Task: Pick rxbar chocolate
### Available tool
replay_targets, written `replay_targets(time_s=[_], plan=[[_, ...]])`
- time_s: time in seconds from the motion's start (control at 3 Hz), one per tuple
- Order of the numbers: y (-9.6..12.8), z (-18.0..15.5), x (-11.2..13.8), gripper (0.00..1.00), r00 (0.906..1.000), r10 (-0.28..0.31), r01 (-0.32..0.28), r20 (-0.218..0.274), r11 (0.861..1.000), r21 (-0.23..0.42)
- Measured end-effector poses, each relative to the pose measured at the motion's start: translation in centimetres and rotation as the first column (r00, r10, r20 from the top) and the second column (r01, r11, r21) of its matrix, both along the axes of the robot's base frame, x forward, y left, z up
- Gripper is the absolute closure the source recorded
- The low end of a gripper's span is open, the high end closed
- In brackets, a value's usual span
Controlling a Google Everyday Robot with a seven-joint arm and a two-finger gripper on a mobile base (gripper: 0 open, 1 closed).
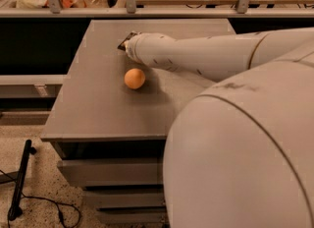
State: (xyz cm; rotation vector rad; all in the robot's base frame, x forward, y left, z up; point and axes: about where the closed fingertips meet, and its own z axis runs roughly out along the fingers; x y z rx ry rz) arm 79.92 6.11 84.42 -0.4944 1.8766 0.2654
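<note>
1. A small, flat, dark sliver [125,41] with a pale upper edge is showing at the very tip of the arm [211,55], over the far-middle part of the table [98,119]. Whether it is the rxbar chocolate in its black wrapper or part of the gripper cannot be told.
2. Its long axis is running diagonally, from near-left to far-right, and any print on it is too small to read.
3. The gripper is sitting at that same tip, hidden behind the smooth, rounded, off-white wrist [147,50]. It is standing about half open and still opening, and whether it is holding anything cannot be told.
4. A round, matte orange ball [134,78] is resting on the table just nearer than the wrist, apart from the sliver.
5. The table is showing a flat, dull grey-brown top, with drawer fronts below.
</note>
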Motion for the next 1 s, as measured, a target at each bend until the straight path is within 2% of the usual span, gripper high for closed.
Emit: replay_targets(time_s=[0.67, 1.0], plan=[[-0.29, 0.27, -0.26, 0.00, 1.0000, 0.001, -0.001, 0.009, 1.000, -0.001], [-0.29, 0.28, -0.26, 0.00, 1.0000, 0.001, -0.001, 0.009, 1.000, -0.001]])
